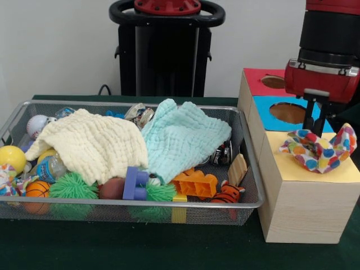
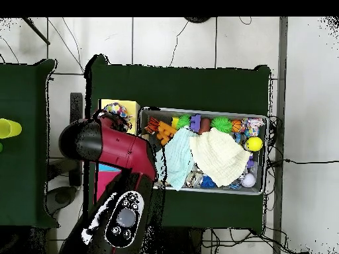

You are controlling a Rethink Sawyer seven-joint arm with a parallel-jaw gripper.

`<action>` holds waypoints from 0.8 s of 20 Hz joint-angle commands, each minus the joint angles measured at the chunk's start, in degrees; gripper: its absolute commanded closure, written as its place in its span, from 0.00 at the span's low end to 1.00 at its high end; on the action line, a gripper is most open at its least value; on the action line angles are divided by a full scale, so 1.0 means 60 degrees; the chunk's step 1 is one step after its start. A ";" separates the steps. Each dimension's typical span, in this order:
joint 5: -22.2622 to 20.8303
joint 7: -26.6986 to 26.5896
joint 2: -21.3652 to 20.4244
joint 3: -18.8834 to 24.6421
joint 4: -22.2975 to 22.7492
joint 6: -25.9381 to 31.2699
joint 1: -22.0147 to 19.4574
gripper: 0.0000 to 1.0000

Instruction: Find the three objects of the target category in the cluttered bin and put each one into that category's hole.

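Up front, the wire-mesh bin [image 1: 247, 169] is packed along its near edge: an orange basketball-patterned ball [image 1: 37, 189], a green spiky ball [image 1: 73, 185], a purple block [image 1: 135, 183], an orange plastic piece [image 1: 195, 183] and a little tiger toy [image 1: 228, 193], with a yellow ball [image 1: 11, 158] at the end. Over the middle, a cream cloth [image 1: 93, 143] and a mint cloth [image 1: 183, 135] lie draped across the heap, so whatever sits beneath them is hidden. Beside the bin stands the wooden box [image 1: 301, 208], and on its yellow panel [image 1: 315, 177] lies a polka-dot fabric item [image 1: 319, 149], crumpled, resting on top and not dropped through any hole. Right above it hangs the gripper [image 1: 315, 125]; its fingers reach down to the fabric, but whether they are clamped on it or parted, I cannot tell. Farther back come the blue panel's hole [image 1: 288, 113] and the red panel's hole [image 1: 273, 82], both showing nothing inside. So, by my reading, one candidate is at the box and not yet posted, and the rest of the search is still ahead under those cloths.
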 commanded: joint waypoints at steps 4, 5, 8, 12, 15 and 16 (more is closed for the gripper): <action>0.0033 0.2034 0.0823 0.0861 0.0140 -0.0432 -0.0058 1.00; 0.0048 0.2095 0.0899 0.0783 0.0080 -0.0369 -0.0010 1.00; 0.0099 0.2346 0.1260 0.0477 -0.0160 -0.0122 0.0170 1.00; 0.0175 0.2536 0.1578 0.0255 -0.0317 0.0073 0.0325 1.00; 0.0246 0.2497 0.1694 0.0356 -0.0298 -0.0030 0.0308 1.00; 0.0280 0.2441 0.1683 0.0519 -0.0235 -0.0130 0.0243 1.00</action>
